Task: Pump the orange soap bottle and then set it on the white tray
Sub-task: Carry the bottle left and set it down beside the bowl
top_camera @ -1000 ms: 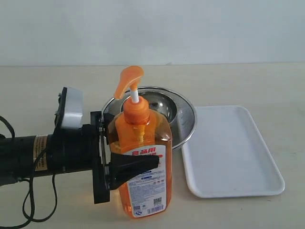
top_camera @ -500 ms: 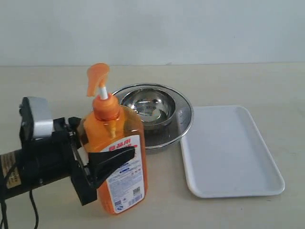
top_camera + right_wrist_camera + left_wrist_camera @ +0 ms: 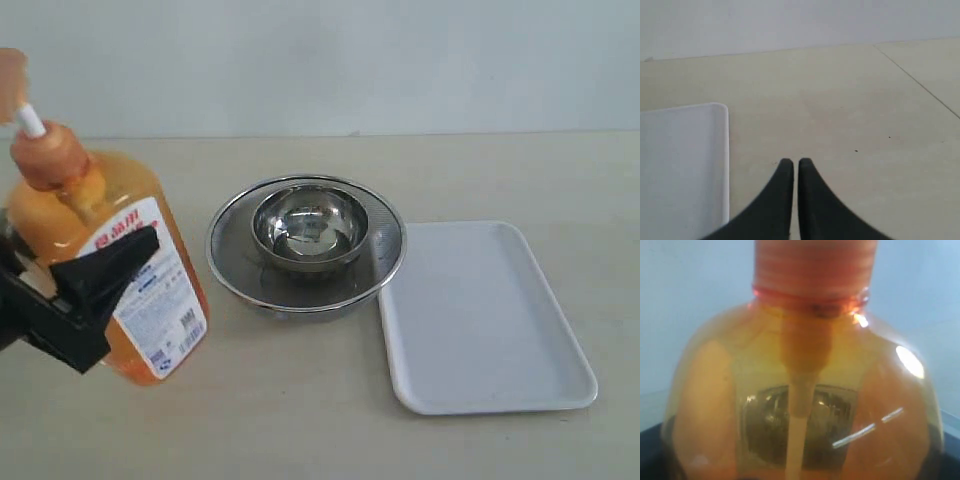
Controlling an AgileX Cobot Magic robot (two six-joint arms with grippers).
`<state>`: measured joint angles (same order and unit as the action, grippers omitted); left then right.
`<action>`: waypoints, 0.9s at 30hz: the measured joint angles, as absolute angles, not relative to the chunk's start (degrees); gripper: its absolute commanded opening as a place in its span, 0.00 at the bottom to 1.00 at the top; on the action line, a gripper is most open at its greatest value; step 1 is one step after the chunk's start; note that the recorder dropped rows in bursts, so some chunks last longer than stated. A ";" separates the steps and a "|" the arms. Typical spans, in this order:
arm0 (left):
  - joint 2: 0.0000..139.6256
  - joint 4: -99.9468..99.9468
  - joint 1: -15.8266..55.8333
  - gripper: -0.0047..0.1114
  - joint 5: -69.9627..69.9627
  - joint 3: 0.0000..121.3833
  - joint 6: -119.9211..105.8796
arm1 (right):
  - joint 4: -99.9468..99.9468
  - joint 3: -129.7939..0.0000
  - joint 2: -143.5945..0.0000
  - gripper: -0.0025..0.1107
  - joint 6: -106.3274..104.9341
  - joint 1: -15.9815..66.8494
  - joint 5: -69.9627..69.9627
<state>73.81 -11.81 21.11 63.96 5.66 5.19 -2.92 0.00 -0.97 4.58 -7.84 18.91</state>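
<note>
Bottle (image 3: 115, 205) clamped, tilted, in left gripper (image 3: 95, 285); tray (image 3: 485, 320) well beyond its fingertips; right gripper (image 3: 795, 162) closed, empty; placing undone.

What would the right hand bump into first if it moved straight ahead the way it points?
The hand would likely meet only bare table; the tray lies off that line. Depth is unclear.

I count one orange soap bottle (image 3: 110, 270), one white tray (image 3: 480, 320) and two steel bowls, a small bowl (image 3: 308, 225) nested inside a wider bowl (image 3: 232, 268), on one pale desk (image 3: 300, 435). There are two dark grippers: the left gripper (image 3: 130, 245) and the right gripper (image 3: 795, 167).
</note>
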 measured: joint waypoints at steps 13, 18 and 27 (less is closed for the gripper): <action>75.99 7.45 21.11 0.08 54.19 18.70 -9.40 | -2.92 0.00 -0.97 0.03 4.58 -7.84 18.91; 83.52 13.41 21.11 0.08 53.66 22.23 -12.09 | -2.92 0.00 -0.97 0.03 4.58 -7.84 18.91; 93.31 14.59 21.11 0.08 53.81 25.76 -11.03 | -2.92 0.00 -0.97 0.03 4.58 -7.84 18.91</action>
